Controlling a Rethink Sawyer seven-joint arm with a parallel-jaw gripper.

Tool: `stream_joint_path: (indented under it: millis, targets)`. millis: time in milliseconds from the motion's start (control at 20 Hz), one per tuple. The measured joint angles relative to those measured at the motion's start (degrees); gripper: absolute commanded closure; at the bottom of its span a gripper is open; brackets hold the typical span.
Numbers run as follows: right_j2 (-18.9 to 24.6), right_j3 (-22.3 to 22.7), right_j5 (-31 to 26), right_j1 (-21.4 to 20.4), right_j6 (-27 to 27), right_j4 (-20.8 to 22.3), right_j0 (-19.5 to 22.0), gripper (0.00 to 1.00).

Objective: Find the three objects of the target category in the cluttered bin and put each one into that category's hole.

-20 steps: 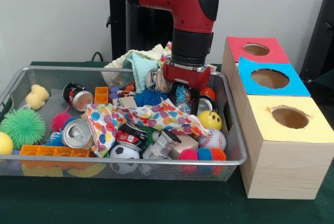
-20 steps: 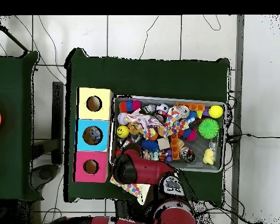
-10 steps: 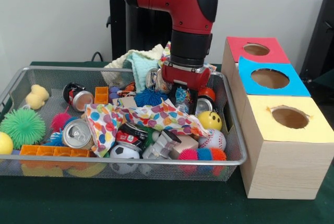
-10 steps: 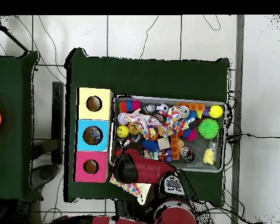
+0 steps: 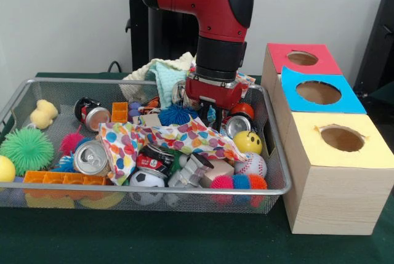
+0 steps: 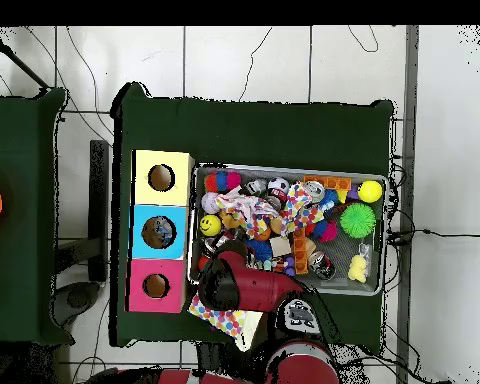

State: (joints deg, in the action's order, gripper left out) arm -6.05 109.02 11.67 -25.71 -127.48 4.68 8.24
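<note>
Bin on green tablecloth; grey wall.

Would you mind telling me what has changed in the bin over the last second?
The arm has shifted slightly toward the picture's left in the front view, uncovering more of the silver can behind it. The polka-dot cloth, smiley ball and three boxes stayed put.

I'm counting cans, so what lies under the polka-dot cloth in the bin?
A red can pokes out beneath the polka-dot cloth, beside a grey toy. Anything further under the cloth is covered.
</note>
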Motion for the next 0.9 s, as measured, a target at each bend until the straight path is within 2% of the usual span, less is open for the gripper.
stream_joint_path:
  millis: [350, 900]
  targets:
    - [0.1, 0.1, -0.9, -1.7, 0.0, 0.0, 0.4, 1.0]
    - [0.4, 2.1, -5.3, -8.8, 0.0, 0.0, 3.0, 1.0]
